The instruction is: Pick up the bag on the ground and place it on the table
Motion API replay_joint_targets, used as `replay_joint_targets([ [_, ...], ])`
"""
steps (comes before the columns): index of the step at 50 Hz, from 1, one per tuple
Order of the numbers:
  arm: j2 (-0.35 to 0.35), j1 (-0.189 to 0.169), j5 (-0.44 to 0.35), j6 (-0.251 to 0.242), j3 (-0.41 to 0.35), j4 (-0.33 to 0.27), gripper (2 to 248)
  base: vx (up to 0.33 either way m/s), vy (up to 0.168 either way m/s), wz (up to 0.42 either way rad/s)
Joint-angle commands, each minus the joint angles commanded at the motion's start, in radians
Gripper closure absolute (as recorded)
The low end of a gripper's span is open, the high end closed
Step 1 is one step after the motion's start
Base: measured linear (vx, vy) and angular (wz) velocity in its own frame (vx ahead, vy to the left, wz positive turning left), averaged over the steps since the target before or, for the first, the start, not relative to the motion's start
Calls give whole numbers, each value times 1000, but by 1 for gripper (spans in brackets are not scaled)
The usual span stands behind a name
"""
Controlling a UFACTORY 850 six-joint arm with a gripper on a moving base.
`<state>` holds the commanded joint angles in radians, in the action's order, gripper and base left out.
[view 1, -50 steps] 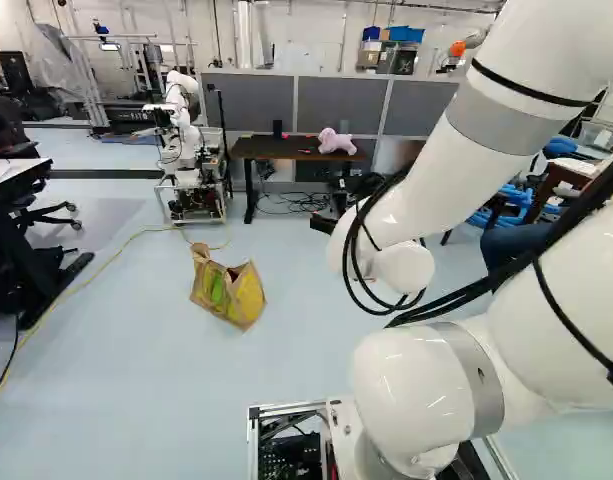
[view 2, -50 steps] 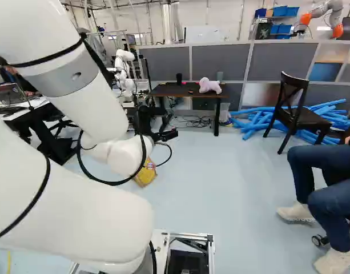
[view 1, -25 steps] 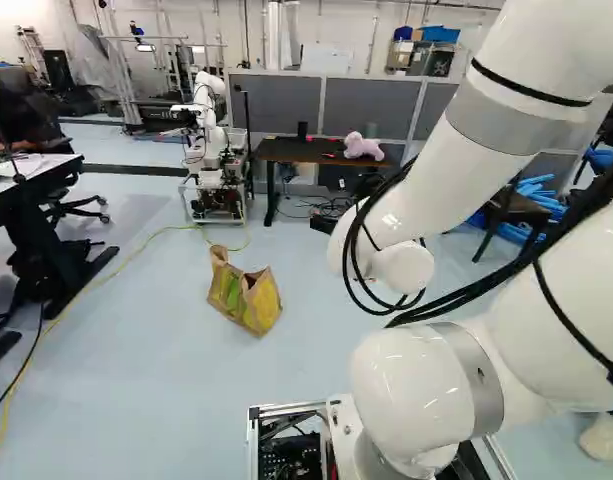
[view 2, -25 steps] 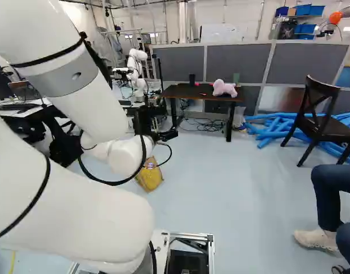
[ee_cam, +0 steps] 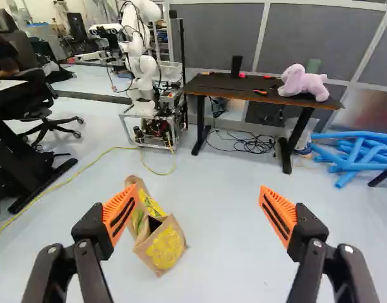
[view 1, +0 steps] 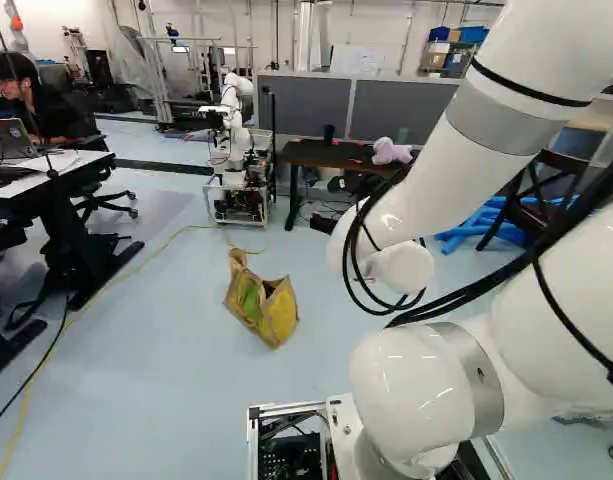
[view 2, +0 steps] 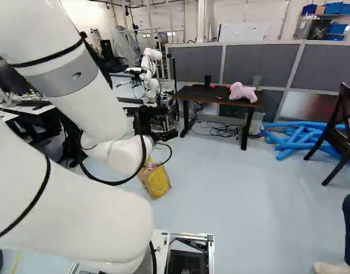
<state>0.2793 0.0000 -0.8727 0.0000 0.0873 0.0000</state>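
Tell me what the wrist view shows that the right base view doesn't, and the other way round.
Only the wrist view shows the orange pads on the wide-open fingers, and the dark opening in the top of the bag.

Only the right base view shows the big white sections of the arm and the blue bins up high at the back.

Both show part of the bag on the floor, the table, the pink stuffed animal, the blue tubes and another robot.
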Motion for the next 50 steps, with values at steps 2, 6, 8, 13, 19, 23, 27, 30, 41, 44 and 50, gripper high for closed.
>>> replay_joint_targets([
  [2, 0, 0, 0, 0, 0, 0, 3, 189, 52, 227],
  [6, 0, 0, 0, 0, 0, 0, 3, 178, 45, 215],
  [8, 0, 0, 0, 0, 0, 0, 3, 199, 44, 214],
  [13, 0, 0, 0, 0, 0, 0, 3, 183, 47, 215],
  [19, 0, 0, 0, 0, 0, 0, 3, 189, 49, 219],
  [23, 0, 0, 0, 0, 0, 0, 3, 183, 48, 210],
  [27, 0, 0, 0, 0, 0, 0, 3, 185, 50, 214],
  [30, 0, 0, 0, 0, 0, 0, 3, 197, 45, 204],
  [41, 0, 0, 0, 0, 0, 0, 3, 187, 38, 171],
  [44, 0, 0, 0, 0, 0, 0, 3, 197, 43, 172],
  [50, 0, 0, 0, 0, 0, 0, 3, 201, 31, 134],
])
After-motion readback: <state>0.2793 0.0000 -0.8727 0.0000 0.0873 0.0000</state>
